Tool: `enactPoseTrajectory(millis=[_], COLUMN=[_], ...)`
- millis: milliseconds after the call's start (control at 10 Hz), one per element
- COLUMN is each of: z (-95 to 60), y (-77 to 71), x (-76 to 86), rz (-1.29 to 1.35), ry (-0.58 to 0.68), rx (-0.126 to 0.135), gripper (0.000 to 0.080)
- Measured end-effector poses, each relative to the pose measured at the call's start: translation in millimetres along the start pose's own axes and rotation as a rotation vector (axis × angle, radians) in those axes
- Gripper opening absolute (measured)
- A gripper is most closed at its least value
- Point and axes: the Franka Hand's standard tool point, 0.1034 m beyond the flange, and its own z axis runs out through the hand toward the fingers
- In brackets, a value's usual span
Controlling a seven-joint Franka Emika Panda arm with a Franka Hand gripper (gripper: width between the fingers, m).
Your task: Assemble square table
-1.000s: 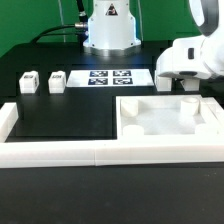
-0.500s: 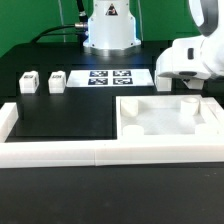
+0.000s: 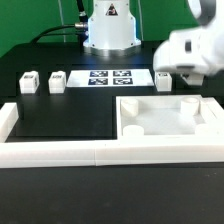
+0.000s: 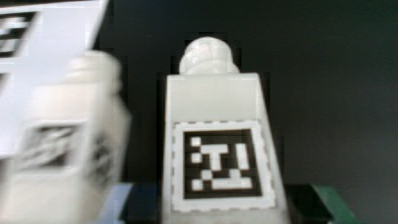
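The white square table top (image 3: 170,129) lies tray-like with round sockets at the exterior view's right, inside the border wall's corner. My gripper (image 3: 184,76) is behind it, blurred by motion. In the wrist view my gripper (image 4: 217,202) has its dark fingers (image 4: 146,200) closed on both sides of a white tagged leg block (image 4: 215,120). A second leg block (image 4: 71,125) stands right beside it, blurred; it also shows in the exterior view (image 3: 162,79). Two more leg blocks (image 3: 28,82) (image 3: 57,80) stand at the exterior view's left.
The marker board (image 3: 108,77) lies flat at the back middle, and its corner shows in the wrist view (image 4: 22,30). The long white border wall (image 3: 95,152) runs along the front and up the left side. The robot base (image 3: 110,30) stands behind.
The arm has barely moved and is now motion-blurred. The table top and the two left leg blocks have not moved.
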Motion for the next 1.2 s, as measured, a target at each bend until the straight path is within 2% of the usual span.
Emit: enactPoseTrajectory(millis=[100,200,300,400,500,700,800,900,1000,1100,1200], z=[-28.6,-47.0,-47.6,-44.6,-49.0,-53.3,-74.5,-112.1,-142.0,-161.6,-148.3], y=[9.1,15.6,18.3,16.0,13.5,12.9,20.5,27.8,33.2,33.7,30.8], x=[-9.0,-22.3,-37.2,-31.0,-23.3,-25.4,-27.2,-21.9,-12.2,-2.7,-7.6], rz=[-0.015,-0.027,-0.036,-0.037,-0.039,-0.051,-0.065,-0.063,-0.032,-0.019,-0.032], ry=[0.054,0.075,0.03,0.042,0.111,0.26,0.293,0.376,0.493,0.646,0.696], rx=[0.014,0.0,-0.036,-0.031,-0.02,-0.002,0.006,0.029,0.04,0.032,0.039], gripper=[0.029,0.029,0.029,0.029,0.029,0.029,0.029,0.029,0.029,0.029,0.029])
